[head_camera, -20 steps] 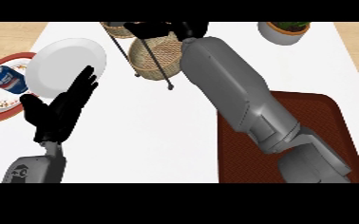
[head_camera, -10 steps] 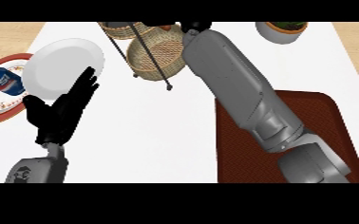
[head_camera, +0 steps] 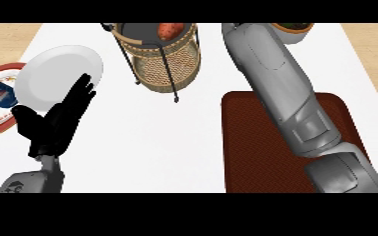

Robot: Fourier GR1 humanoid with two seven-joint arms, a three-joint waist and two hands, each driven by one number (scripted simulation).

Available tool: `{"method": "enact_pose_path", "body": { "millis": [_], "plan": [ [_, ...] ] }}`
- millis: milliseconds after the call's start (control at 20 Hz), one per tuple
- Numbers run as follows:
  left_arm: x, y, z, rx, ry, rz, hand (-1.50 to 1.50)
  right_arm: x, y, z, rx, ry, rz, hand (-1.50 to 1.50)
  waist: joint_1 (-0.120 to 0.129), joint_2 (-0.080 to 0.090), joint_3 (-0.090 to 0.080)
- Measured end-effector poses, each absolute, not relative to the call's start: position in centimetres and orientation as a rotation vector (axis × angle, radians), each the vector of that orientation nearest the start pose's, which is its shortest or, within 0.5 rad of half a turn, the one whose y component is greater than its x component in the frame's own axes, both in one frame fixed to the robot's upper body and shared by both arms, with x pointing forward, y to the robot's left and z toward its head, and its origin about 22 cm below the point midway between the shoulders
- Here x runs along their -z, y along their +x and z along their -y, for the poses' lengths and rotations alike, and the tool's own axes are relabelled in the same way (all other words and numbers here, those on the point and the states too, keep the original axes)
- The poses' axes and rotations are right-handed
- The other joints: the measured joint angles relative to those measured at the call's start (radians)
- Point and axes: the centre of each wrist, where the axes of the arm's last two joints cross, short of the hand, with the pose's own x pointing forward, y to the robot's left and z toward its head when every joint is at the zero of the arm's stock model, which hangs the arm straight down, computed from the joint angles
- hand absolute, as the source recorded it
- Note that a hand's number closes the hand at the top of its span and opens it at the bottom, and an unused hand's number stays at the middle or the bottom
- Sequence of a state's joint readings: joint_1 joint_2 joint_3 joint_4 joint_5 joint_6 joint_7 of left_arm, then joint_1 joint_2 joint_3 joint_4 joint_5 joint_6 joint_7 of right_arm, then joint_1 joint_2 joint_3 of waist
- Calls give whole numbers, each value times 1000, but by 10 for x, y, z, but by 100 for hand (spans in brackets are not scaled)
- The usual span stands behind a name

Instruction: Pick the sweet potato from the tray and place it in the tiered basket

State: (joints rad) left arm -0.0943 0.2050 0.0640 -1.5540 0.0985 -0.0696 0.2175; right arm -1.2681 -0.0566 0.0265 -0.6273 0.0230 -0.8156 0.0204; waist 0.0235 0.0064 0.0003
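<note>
- In the head view, we see the sweet potato (head_camera: 171,29) lying in the upper tier of the tiered basket (head_camera: 164,55), at about twelve o'clock from the middle of the counter (head_camera: 170,145).
- The basket stands on thin black legs, and its woven lower tier shows beneath the top ring.
- Our left hand (head_camera: 55,120) shows at about eight o'clock, fingers straight and pointing up, holding nothing; its fingertips overlap the lower edge of the white plate (head_camera: 55,72).
- Our right forearm (head_camera: 284,90) runs from about five o'clock up to one o'clock and leaves the frame there, so the right hand is out of sight and we cannot tell what it does.
- The brown tray (head_camera: 255,150) lies at about four o'clock, partly covered by that forearm, with nothing showing on its visible surface.
- A red-rimmed dish (head_camera: 9,72) sits at the left edge at nine o'clock, just beside the plate.
- A potted plant peeks in at one o'clock, right of the forearm.
</note>
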Motion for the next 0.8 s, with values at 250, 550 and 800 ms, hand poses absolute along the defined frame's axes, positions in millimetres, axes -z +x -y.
{"method": "enact_pose_path", "body": {
  "millis": [250,550,800],
  "plan": [
    [-37,260,-288,93,74,1420,0,-197,453,119,293,-511,1859,-150,-17,-6,0],
    [-32,255,-296,81,88,1419,0,-208,444,199,350,-539,1862,-150,-36,-12,0],
    [-39,255,-297,82,85,1421,0,-216,422,267,351,-555,1875,-150,-37,-12,0]
  ]
}}
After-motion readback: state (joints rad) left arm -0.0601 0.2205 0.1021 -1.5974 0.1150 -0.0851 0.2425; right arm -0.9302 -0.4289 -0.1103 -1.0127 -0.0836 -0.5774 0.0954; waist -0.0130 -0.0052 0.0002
